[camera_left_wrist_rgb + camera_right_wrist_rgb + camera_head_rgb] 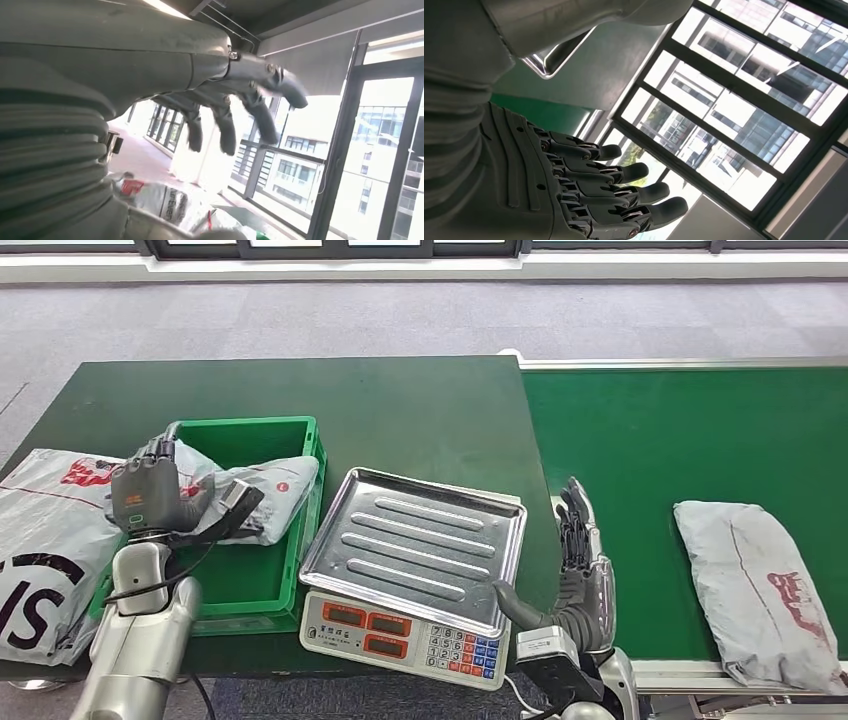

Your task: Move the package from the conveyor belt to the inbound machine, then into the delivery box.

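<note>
The left hand (150,495) is raised over the green box (300,540), fingers (225,130) spread and empty, while the right hand (585,560) is held upright beside the scale (415,565), fingers (624,172) straight and apart; one package (265,495) lies in the box, partly hidden, another package (760,580) lies on the belt (640,460)

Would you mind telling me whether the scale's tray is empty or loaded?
Empty: the steel tray shows bare ribbed metal, with no package on it.

Crate (300,435) left of scale (410,570), package (262,495) inside; second package (760,585) right, on conveyor belt (640,440).
</note>
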`<action>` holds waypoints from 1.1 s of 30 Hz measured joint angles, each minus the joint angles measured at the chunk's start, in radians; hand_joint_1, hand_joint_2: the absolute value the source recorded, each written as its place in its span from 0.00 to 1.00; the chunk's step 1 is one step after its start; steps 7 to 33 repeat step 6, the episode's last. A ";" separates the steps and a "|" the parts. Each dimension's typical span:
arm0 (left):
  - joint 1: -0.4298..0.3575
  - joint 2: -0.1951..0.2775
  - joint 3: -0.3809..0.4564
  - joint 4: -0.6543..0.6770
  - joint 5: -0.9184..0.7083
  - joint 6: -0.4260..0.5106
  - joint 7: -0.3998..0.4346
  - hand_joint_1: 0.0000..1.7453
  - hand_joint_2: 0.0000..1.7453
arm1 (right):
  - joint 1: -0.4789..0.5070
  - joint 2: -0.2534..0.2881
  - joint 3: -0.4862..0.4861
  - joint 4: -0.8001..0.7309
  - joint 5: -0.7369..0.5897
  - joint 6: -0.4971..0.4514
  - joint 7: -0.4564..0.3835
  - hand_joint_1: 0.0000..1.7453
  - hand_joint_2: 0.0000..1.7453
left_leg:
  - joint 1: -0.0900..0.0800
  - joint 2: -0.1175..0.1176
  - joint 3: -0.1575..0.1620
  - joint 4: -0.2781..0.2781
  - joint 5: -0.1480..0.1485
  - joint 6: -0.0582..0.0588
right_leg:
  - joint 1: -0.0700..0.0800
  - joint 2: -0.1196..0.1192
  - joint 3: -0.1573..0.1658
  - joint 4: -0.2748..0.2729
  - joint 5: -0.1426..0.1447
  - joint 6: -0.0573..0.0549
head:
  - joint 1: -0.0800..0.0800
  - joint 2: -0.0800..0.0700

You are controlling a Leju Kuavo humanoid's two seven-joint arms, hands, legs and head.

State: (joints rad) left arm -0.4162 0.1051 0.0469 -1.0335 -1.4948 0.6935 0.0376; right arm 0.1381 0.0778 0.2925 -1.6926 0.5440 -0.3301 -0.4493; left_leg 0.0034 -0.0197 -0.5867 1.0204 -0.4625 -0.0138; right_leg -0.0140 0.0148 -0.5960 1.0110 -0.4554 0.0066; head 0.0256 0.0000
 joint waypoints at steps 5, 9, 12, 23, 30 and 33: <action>0.015 -0.002 0.000 -0.094 -0.001 0.003 0.064 0.00 0.00 | -0.002 0.000 0.000 0.000 0.003 -0.014 0.009 0.00 1.00 | 0.000 0.000 0.000 0.000 0.000 0.000 | 0.000 0.000 0.000 0.000 0.000 0.000 | 0.000 0.000; 0.017 -0.003 0.000 -0.107 -0.001 0.004 0.066 0.00 0.00 | -0.002 0.000 0.000 0.000 0.004 -0.015 0.009 0.00 1.00 | 0.000 -0.001 0.000 0.000 0.000 0.000 | 0.000 0.000 0.000 0.000 0.000 0.000 | 0.000 0.000; 0.017 -0.003 0.000 -0.107 -0.001 0.004 0.066 0.00 0.00 | -0.002 0.000 0.000 0.000 0.004 -0.015 0.009 0.00 1.00 | 0.000 -0.001 0.000 0.000 0.000 0.000 | 0.000 0.000 0.000 0.000 0.000 0.000 | 0.000 0.000; 0.017 -0.003 0.000 -0.107 -0.001 0.004 0.066 0.00 0.00 | -0.002 0.000 0.000 0.000 0.004 -0.015 0.009 0.00 1.00 | 0.000 -0.001 0.000 0.000 0.000 0.000 | 0.000 0.000 0.000 0.000 0.000 0.000 | 0.000 0.000; 0.017 -0.003 0.000 -0.107 -0.001 0.004 0.066 0.00 0.00 | -0.002 0.000 0.000 0.000 0.004 -0.015 0.009 0.00 1.00 | 0.000 -0.001 0.000 0.000 0.000 0.000 | 0.000 0.000 0.000 0.000 0.000 0.000 | 0.000 0.000; 0.017 -0.003 0.000 -0.107 -0.001 0.004 0.066 0.00 0.00 | -0.002 0.000 0.000 0.000 0.004 -0.015 0.009 0.00 1.00 | 0.000 -0.001 0.000 0.000 0.000 0.000 | 0.000 0.000 0.000 0.000 0.000 0.000 | 0.000 0.000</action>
